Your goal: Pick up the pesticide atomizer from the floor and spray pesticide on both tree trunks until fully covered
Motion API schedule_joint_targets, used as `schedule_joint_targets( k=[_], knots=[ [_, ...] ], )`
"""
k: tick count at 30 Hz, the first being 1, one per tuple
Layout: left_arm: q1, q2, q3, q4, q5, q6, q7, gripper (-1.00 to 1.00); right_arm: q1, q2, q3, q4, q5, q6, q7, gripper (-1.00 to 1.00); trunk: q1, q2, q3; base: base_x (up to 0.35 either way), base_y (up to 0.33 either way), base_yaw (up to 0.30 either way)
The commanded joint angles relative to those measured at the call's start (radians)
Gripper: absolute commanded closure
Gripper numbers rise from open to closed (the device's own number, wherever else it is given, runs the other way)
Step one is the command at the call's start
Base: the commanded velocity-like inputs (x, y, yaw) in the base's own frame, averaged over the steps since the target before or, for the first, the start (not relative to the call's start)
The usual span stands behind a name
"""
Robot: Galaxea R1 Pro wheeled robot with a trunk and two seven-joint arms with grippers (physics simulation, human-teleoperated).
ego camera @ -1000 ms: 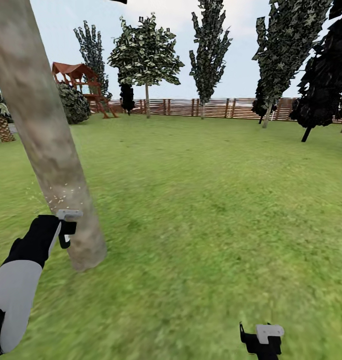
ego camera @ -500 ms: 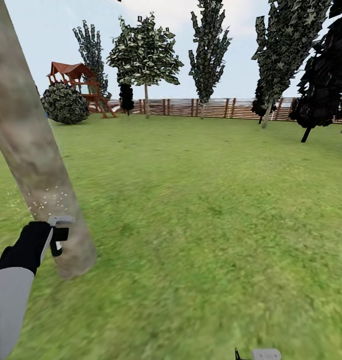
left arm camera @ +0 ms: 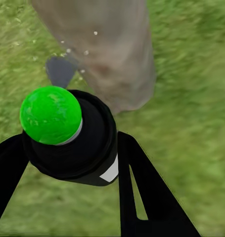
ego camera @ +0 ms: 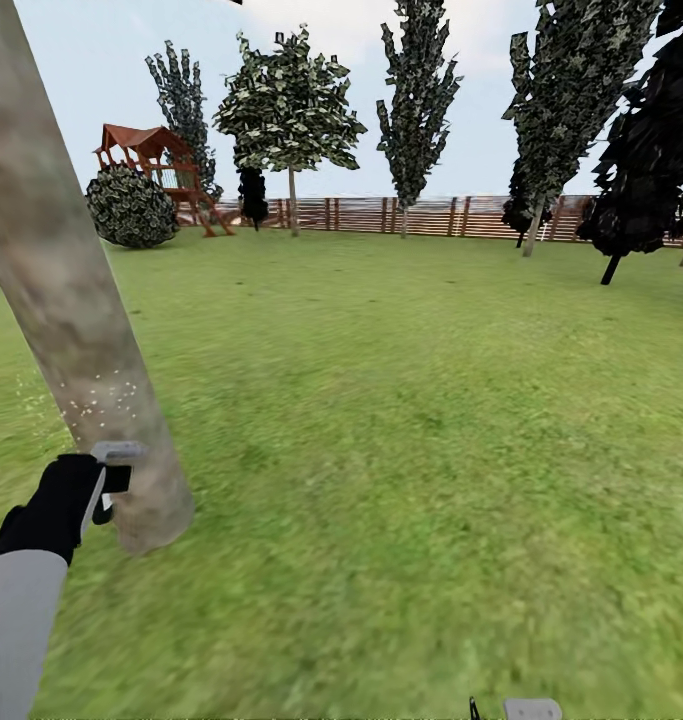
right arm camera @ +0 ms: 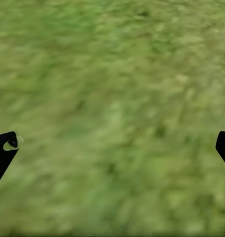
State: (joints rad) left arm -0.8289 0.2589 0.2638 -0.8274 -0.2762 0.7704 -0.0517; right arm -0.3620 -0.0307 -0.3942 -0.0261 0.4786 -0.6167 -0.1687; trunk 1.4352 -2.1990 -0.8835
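The pesticide atomizer (left arm camera: 67, 133) is clamped in the left gripper (left arm camera: 67, 163) beside one tree trunk (ego camera: 61, 290). The right gripper (right arm camera: 112, 145) is spread wide over the floor (right arm camera: 112, 74).

Bright even daylight, no cast shadows; grass (ego camera: 411, 450) texture smeared, blurry up close

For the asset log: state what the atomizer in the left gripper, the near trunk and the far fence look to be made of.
Atomizer: seemingly plastic, a matte black body under a glossy green cap; its highlights suggest a smooth moulded finish.
Tree trunk: bark, smooth, matte, mottled grey-brown, flecked with pale droplets low down.
Fence: probably wood, reddish-brown horizontal slats between posts; too distant to judge finish.
The left gripper is shut on the atomizer.
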Motion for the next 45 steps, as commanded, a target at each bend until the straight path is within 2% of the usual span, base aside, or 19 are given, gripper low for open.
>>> schedule_joint_targets(
  k=[1,3,10,12,14,15,17,18,20,22,23,25,26,29,30,34,36,39,45],
  knots=[
    [0.0,0.001,0.01,0.0,0.002,0.0,-0.001,1.0,0.0,0.0,0.0,0.0,0.0,0.0,0.0,-1.0,0.0,0.0,0.0,-0.015,0.0,0.0],
    [0.0,0.003,0.032,0.003,0.001,0.0,-0.002,1.0,0.0,0.0,0.0,0.0,0.0,0.0,0.0,-1.0,0.0,0.0,0.0,-0.005,0.0,0.0],
    [0.001,-0.028,0.038,0.007,0.005,-0.002,0.0,1.0,0.0,0.0,0.0,0.0,0.0,0.0,0.0,-1.0,0.0,0.0,0.0,0.0,0.0,0.0],
    [0.001,-0.014,0.043,0.01,0.002,-0.001,-0.001,1.0,0.0,0.0,0.0,0.0,0.0,0.0,0.0,-1.0,0.0,0.0,0.0,0.0,0.0,0.0],
    [0.014,0.018,0.043,0.011,0.001,-0.002,0.0,1.0,0.0,0.0,0.0,0.0,0.0,0.0,0.0,-1.0,0.0,0.0,0.0,0.0,0.0,0.0],
    [0.021,0.023,0.042,0.011,0.001,-0.004,0.001,1.0,0.0,0.0,0.0,0.0,0.0,0.0,0.0,-1.0,0.0,0.0,0.0,0.0,0.0,0.0],
    [0.028,0.018,0.039,0.012,0.003,-0.007,0.004,1.0,0.0,0.0,0.0,0.0,0.0,0.0,0.0,-1.0,0.0,0.0,0.0,0.0,0.0,0.0],
    [0.029,0.007,0.037,0.014,0.004,-0.008,0.005,1.0,0.0,0.0,0.0,0.0,0.0,0.0,0.0,-1.0,0.0,0.0,0.0,0.0,0.0,0.0],
    [0.03,-0.042,0.036,0.016,0.001,-0.01,0.008,1.0,0.0,0.0,0.0,0.0,0.0,0.0,0.0,-1.0,0.0,0.0,0.0,0.0,0.0,0.0],
    [0.031,-0.073,0.036,0.017,-0.002,-0.012,0.01,1.0,0.0,0.0,0.0,0.0,0.0,0.0,0.0,-1.0,0.0,0.0,0.0,0.0,0.0,0.0],
    [0.031,-0.079,0.036,0.017,-0.002,-0.012,0.01,1.0,0.0,0.0,0.0,0.0,0.0,0.0,0.0,-1.0,0.0,0.0,0.0,0.0,0.0,0.0],
    [0.031,-0.072,0.042,0.02,-0.002,-0.014,0.007,1.0,0.0,0.0,0.0,0.0,0.0,0.0,0.0,-1.0,0.0,0.0,0.0,0.0,0.0,0.0],
    [0.038,-0.054,0.048,0.024,-0.002,-0.015,0.006,1.0,0.0,0.0,0.0,0.0,0.0,0.0,0.0,-1.0,0.0,0.0,0.0,0.0,0.0,0.0],
    [0.07,0.032,0.067,0.029,0.002,-0.015,-0.002,1.0,0.0,0.0,0.0,0.0,0.0,0.0,0.0,-1.0,0.0,0.0,0.0,0.0,0.0,0.0],
    [0.072,0.038,0.067,0.029,0.003,-0.016,-0.003,1.0,0.0,0.0,0.0,0.0,0.0,0.0,0.0,-1.0,0.0,0.0,0.0,0.0,0.0,0.0],
    [0.078,0.03,0.067,0.032,0.008,-0.021,0.004,1.0,0.0,0.0,0.003,-0.003,0.002,-0.001,0.001,-1.0,0.0,0.0,0.0,0.0,0.0,0.0],
    [0.079,0.001,0.066,0.04,0.008,-0.049,0.007,1.0,0.0,0.0,0.005,-0.016,0.002,-0.004,0.002,-1.0,0.0,0.0,0.0,0.008,-0.076,0.0],
    [0.079,-0.028,0.069,0.043,0.007,-0.076,0.011,1.0,0.0,0.002,0.006,-0.113,-0.001,-0.006,0.003,-1.0,0.0,0.0,0.0,0.069,-0.212,0.0],
    [0.079,-0.017,0.071,0.042,0.002,-0.081,0.012,1.0,0.0,0.0,0.008,-0.128,0.004,-0.006,0.006,-1.0,0.0,0.0,0.0,0.097,-0.254,0.0]
  ],
)
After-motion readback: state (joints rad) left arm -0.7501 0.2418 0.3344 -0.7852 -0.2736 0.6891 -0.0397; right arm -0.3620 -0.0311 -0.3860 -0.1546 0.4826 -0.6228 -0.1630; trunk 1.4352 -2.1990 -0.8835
